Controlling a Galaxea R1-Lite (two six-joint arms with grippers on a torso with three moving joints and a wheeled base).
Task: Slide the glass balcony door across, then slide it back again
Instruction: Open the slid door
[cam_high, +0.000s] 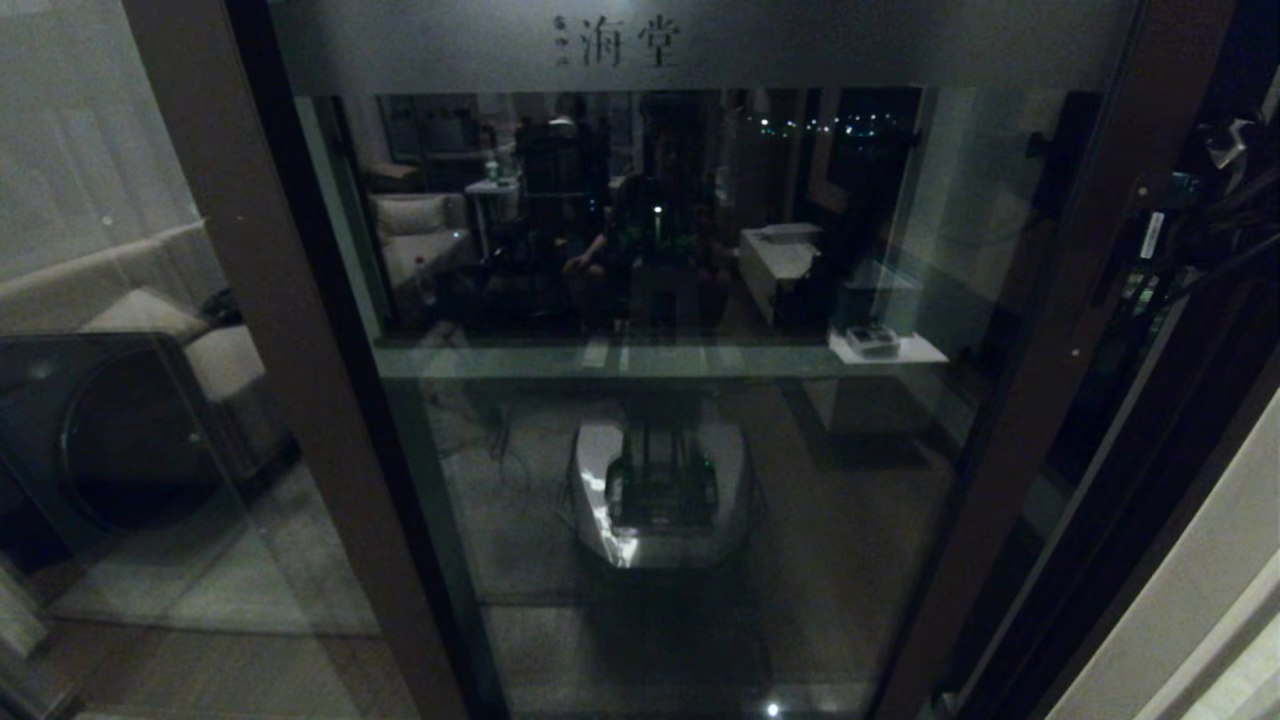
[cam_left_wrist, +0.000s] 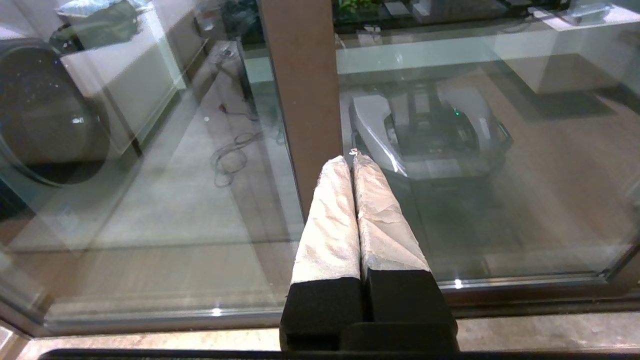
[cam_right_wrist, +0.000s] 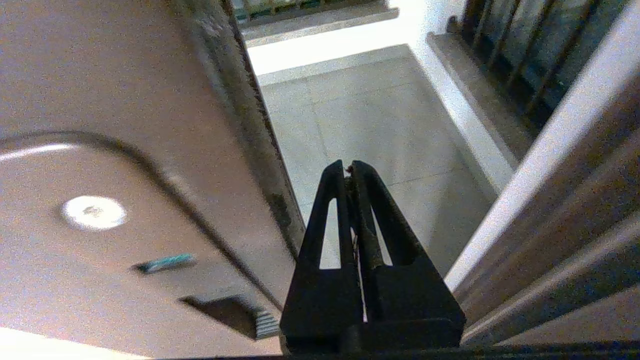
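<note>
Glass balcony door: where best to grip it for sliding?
The glass balcony door is flat; take its right stile. Come from the robot's right, through the gap where the shut right gripper sits beside the exposed edge. Left gripper, shut, faces glass.

Left gripper (cam_left_wrist: 352, 159), long fingers wrapped in white textured tape above black foam bases, pressed flat together and extended straight ahead; right gripper (cam_right_wrist: 348, 170), slim black skeletal fingers (triangular cut-outs), likewise closed tip to tip, nothing held.
</note>
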